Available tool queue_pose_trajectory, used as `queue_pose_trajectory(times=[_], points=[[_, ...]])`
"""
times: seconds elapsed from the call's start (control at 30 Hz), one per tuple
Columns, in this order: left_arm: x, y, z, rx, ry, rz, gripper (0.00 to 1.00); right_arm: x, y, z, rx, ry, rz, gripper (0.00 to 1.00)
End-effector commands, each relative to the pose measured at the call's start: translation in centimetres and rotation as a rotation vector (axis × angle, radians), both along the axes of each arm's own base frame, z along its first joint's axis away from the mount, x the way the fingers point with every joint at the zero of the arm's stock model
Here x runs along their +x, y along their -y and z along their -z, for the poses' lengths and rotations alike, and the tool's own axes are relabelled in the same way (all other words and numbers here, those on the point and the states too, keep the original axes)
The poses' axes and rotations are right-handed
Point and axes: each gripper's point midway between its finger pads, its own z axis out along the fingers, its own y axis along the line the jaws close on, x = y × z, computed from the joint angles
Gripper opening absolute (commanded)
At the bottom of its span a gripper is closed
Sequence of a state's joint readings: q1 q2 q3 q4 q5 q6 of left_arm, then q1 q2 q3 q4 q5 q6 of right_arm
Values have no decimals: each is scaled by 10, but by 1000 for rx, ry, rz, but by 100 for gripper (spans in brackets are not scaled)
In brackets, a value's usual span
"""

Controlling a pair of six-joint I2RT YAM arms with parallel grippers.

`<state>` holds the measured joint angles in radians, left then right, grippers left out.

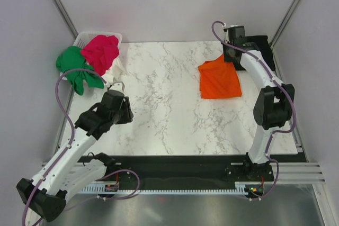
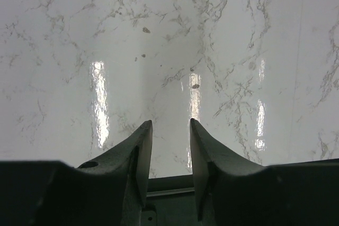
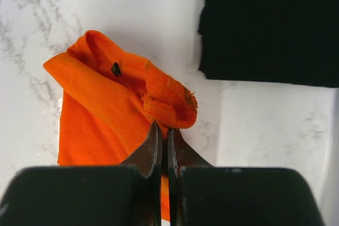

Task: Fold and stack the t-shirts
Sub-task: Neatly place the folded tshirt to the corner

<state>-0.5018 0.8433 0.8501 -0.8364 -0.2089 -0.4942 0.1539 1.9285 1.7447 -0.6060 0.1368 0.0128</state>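
The orange t-shirt (image 1: 219,81) lies folded on the right half of the marble table. My right gripper (image 1: 231,56) is shut on its far corner; the wrist view shows its jaws pinching a bunched orange hem (image 3: 167,99). A folded black t-shirt (image 1: 262,42) lies just beyond it, at the far right corner, and shows in the right wrist view (image 3: 270,25). Green (image 1: 77,67), magenta-red (image 1: 100,51) and white (image 1: 115,69) shirts spill from the basket at the far left. My left gripper (image 1: 125,110) is open and empty above bare marble (image 2: 169,67).
A white plastic basket (image 1: 85,37) stands at the table's far left corner. Grey walls and metal posts enclose the table. A black strip and rail run along the near edge by the arm bases.
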Motion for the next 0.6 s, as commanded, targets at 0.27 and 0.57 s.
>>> queue_pose_trajectory(times=[0.27,0.57], points=[[6,0,-3,-7,17,-36,40,37,57,-110,-218,247,80,0],[6,0,-2,-3,12,-35,40,45,59,-145,-188,328,75,0]])
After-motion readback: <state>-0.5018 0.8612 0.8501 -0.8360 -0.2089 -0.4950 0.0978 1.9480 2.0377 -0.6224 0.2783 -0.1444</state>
